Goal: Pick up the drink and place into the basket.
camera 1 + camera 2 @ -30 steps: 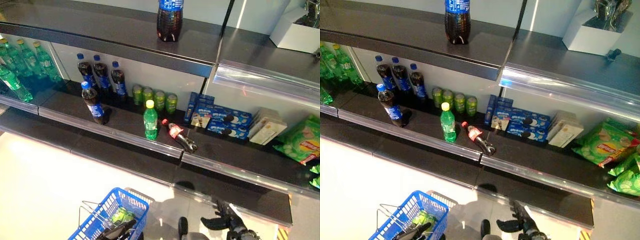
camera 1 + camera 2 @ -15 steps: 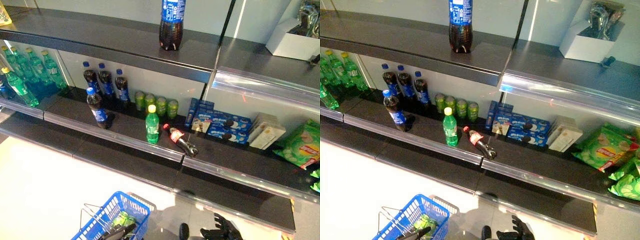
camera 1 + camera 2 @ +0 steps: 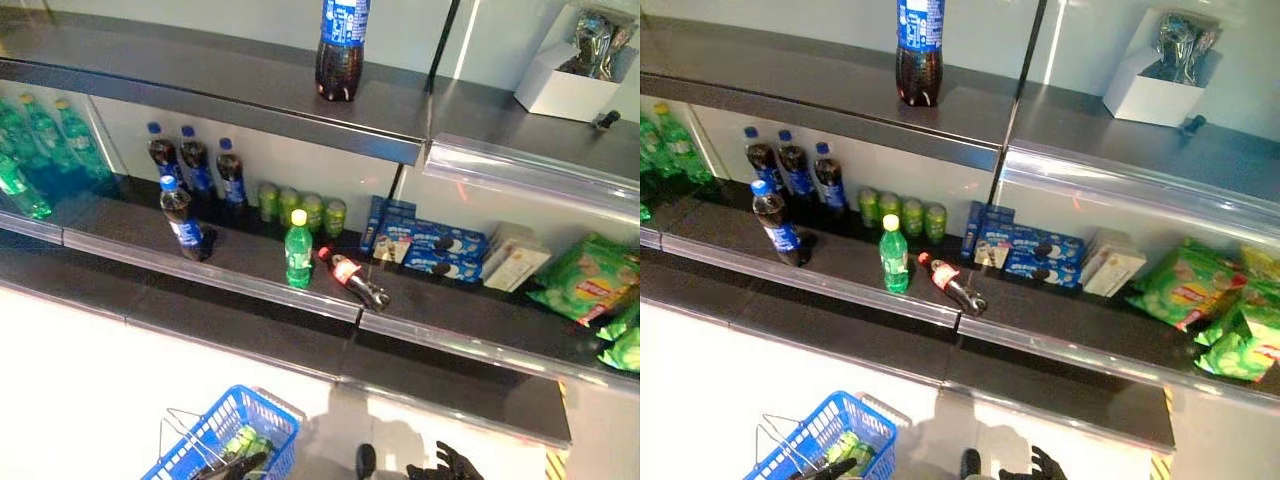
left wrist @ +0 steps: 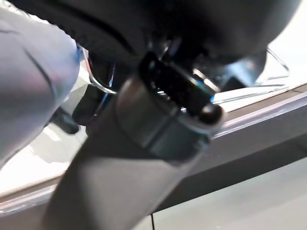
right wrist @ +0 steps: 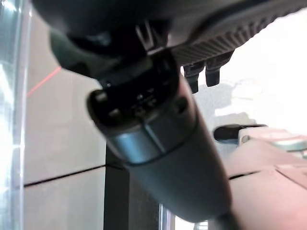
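Note:
A green bottle with a yellow cap [image 3: 298, 250] stands upright at the front of the middle shelf [image 3: 250, 272]. Beside it a small red-labelled cola bottle [image 3: 355, 279] lies on its side. A blue-labelled cola bottle [image 3: 183, 220] stands further left. The blue basket [image 3: 262, 412] hangs low at the left with a green item inside. My left hand [image 3: 238, 466] sits at its wire handle [image 4: 96, 82], fingers curled round it. My right hand [image 3: 447, 466] is low at the view's bottom edge, fingers spread and empty, well below the shelf.
Three cola bottles [image 3: 195, 165] and green cans [image 3: 300, 208] line the shelf's back. Green bottles [image 3: 40, 140] stand far left. Blue cookie boxes [image 3: 425, 245], beige boxes [image 3: 515, 262] and green snack bags [image 3: 585, 285] fill the right. A large cola bottle [image 3: 337, 50] and a white box [image 3: 570, 85] stand on the top shelf.
The camera has shifted, so the whole shelf sits differently. My right hand has dropped lower and now barely shows at the bottom edge. The basket stays in my left hand.

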Robot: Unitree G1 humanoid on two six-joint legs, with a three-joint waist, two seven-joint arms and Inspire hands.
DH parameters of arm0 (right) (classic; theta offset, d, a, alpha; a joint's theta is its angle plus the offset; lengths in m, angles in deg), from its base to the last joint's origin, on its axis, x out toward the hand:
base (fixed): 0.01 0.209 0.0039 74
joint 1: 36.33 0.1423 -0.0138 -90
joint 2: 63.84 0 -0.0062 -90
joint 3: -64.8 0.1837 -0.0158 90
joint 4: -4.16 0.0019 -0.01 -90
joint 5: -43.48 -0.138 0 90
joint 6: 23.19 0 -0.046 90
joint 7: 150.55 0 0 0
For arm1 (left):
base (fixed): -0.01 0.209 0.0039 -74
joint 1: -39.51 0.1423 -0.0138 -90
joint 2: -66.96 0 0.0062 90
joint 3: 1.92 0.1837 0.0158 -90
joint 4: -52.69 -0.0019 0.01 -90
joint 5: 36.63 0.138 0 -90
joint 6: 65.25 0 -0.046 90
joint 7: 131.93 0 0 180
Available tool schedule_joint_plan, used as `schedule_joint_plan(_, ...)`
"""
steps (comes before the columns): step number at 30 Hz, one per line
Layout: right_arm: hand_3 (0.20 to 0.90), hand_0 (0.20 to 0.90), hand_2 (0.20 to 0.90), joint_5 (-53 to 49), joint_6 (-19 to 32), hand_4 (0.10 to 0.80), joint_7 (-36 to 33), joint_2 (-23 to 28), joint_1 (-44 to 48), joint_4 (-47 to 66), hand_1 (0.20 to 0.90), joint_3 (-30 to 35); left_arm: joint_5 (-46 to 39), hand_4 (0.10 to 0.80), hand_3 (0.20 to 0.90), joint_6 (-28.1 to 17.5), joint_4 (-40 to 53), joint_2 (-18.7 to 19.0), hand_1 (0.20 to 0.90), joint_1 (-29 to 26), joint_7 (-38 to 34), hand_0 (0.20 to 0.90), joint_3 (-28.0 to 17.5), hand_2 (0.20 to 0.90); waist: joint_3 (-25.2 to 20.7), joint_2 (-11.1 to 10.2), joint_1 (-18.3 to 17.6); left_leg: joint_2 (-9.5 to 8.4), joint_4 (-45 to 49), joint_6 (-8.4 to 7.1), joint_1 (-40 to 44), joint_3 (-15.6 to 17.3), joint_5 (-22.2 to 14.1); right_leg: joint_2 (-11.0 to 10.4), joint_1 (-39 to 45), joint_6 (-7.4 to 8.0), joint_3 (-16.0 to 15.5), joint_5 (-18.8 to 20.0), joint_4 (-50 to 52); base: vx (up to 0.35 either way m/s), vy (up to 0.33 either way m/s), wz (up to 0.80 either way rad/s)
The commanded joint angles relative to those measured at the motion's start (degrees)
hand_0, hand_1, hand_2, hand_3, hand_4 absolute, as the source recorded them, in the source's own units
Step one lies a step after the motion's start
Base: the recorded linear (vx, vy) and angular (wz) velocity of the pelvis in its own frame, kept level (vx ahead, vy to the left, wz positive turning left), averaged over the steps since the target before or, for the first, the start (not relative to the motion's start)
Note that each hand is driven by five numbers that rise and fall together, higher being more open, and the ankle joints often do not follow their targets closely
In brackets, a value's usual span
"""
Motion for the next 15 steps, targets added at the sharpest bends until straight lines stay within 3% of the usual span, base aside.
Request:
schedule_joint_plan(1,0.900,0.900,0.900,-2.0,3.4,0.800,-0.4,2.4,3.8,0.6,0.900,-1.6,-2.0,0.100,0.200,-4.2,6.2,-2.0,0.300,-8.6,5.8,0.300,-0.2,0.300,2.7,3.7,0.9,-4.66,-0.1,3.15,-2.9,-1.5,0.2,4.3,2.8,-1.39,1.5,0.0,2.2,-0.090,-0.009,-0.27)
schedule_joint_plan(5,0.900,0.900,0.900,-2.7,3.2,0.800,-0.5,2.9,4.4,0.0,0.900,-2.0,-1.6,0.100,0.200,-4.3,7.4,-3.2,0.300,-8.3,5.6,0.300,0.3,0.300,2.8,4.9,1.2,-5.25,1.9,1.97,-3.5,-3.7,1.0,4.9,5.3,-3.91,2.4,-2.0,-1.4,-0.058,-0.030,0.06)
schedule_joint_plan(7,0.900,0.900,0.900,-2.3,3.2,0.800,-0.2,4.2,4.7,0.1,0.900,-1.2,-1.6,0.100,0.200,-4.9,7.9,-4.1,0.300,-7.4,6.3,0.300,1.3,0.300,3.9,5.3,1.5,-6.41,8.5,0.91,-6.6,-5.7,0.1,4.2,6.5,-5.07,3.2,-1.9,-2.2,-0.088,0.080,0.14)
schedule_joint_plan(8,0.900,0.900,0.900,-2.3,2.7,0.800,-0.1,5.4,5.1,0.3,0.900,-0.5,-2.1,0.100,0.200,-5.3,8.1,-4.8,0.300,-6.7,6.5,0.300,1.5,0.300,5.3,5.6,1.8,-7.24,16.0,-0.98,-10.3,-8.0,2.1,3.4,7.6,-5.64,3.8,-1.5,-2.9,-0.077,0.138,0.30)
schedule_joint_plan(9,0.900,0.900,0.900,-2.7,2.3,0.800,0.0,5.7,5.2,0.4,0.900,-0.3,-1.8,0.100,0.200,-5.2,8.1,-4.9,0.300,-6.6,6.7,0.300,1.3,0.300,5.8,5.8,2.0,-7.19,18.2,-1.83,-11.5,-8.6,3.4,3.3,7.9,-5.76,3.7,-1.5,-3.0,-0.080,0.193,0.42)
schedule_joint_plan(11,0.900,0.900,0.900,-3.2,1.4,0.800,0.0,5.9,5.5,0.1,0.900,0.1,-1.6,0.100,0.200,-4.2,8.5,-4.9,0.300,-6.4,6.9,0.300,1.1,0.300,5.9,5.2,1.7,-4.48,19.4,-2.26,-11.6,-6.7,2.5,1.6,8.7,-5.81,3.0,-0.7,-4.1,-0.021,0.234,0.19)
schedule_joint_plan(12,0.900,0.900,0.900,-2.7,0.6,0.800,-0.1,5.8,5.7,-0.6,0.900,0.3,-1.9,0.100,0.200,-3.5,8.2,-4.9,0.300,-6.6,6.7,0.300,1.1,0.300,5.5,4.9,1.2,-2.30,16.6,-1.95,-9.8,-6.4,1.6,0.6,8.9,-5.60,3.0,-0.5,-4.3,0.013,0.325,-0.09)
schedule_joint_plan(15,0.900,0.900,0.900,-1.3,-0.5,0.800,-0.7,5.8,5.7,-2.6,0.900,0.2,-1.1,0.100,0.200,-2.8,6.2,-5.1,0.300,-7.0,6.6,0.300,0.5,0.300,4.2,5.4,0.6,0.59,8.9,-1.97,-6.6,-8.2,1.8,0.0,8.6,-5.35,4.2,-0.9,-4.3,0.042,0.309,-0.12)
